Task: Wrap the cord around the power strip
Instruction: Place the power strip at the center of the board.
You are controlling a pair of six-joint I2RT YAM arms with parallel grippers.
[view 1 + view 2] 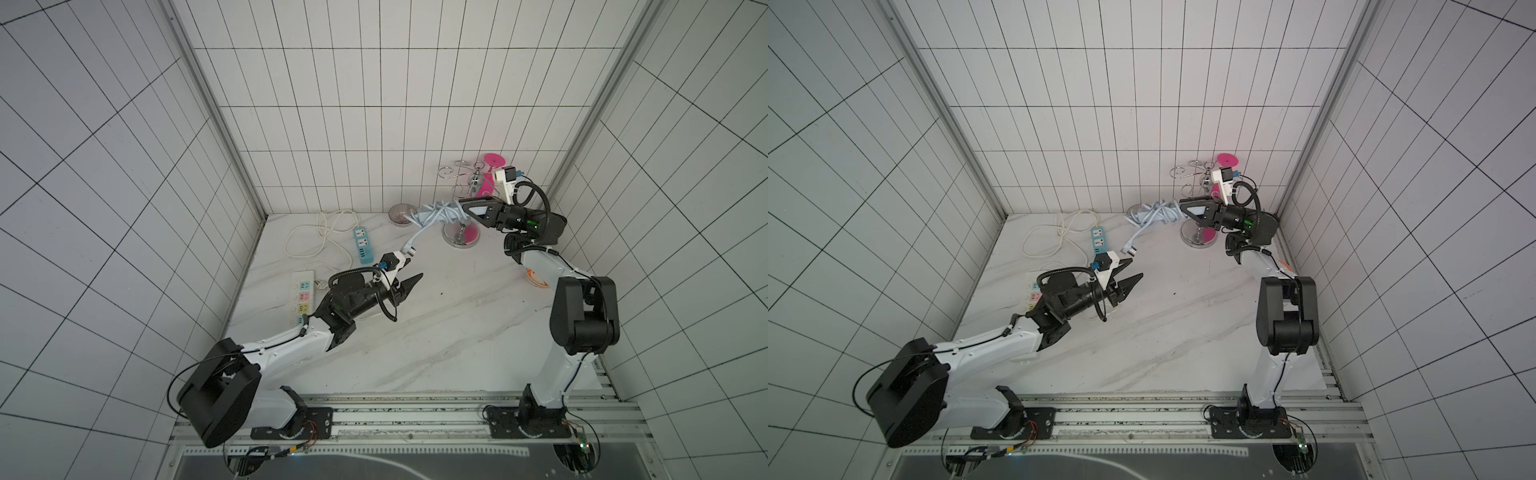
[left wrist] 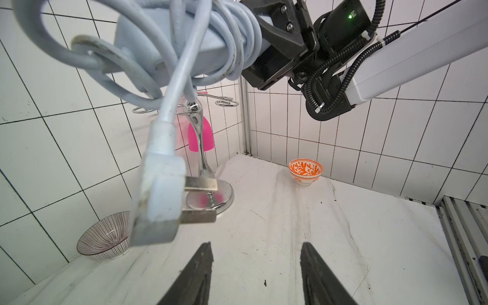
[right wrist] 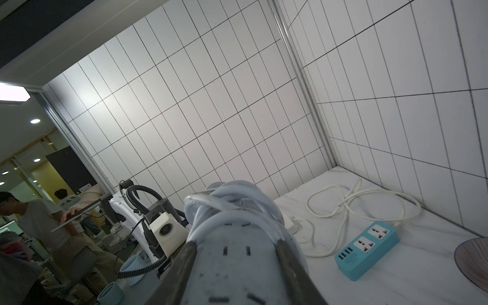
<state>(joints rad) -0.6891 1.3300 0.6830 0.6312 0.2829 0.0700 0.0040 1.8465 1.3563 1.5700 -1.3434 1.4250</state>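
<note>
While the right gripper is pinching one end of the power strip and holding it roughly level in the air over the back of the table, most of the cord is sitting in turns around the strip's body. Only a short tail is hanging free, sloping down and ending in the plug, which is dangling clear of the table with its prongs showing. The job is looking nearly done, and I am judging the step in hand to be catching that tail for the last turn.

To do it well, the left gripper should be closing on the cord just behind the plug, not on the prongs, so that the plug is not twisting away. The pull should be going gently around the strip, since some loops are looking slack and a hard tug is risking dragging them off the end. The metal stand and the striped bowl are standing behind the strip, so the swing is best kept on the near side.

The left arm is reaching forward high over the table, its jaws standing spread and empty, just beside the plug and not around it. The right arm is rising from its base with the elbow high, forearm pointing across toward the left arm.
</note>
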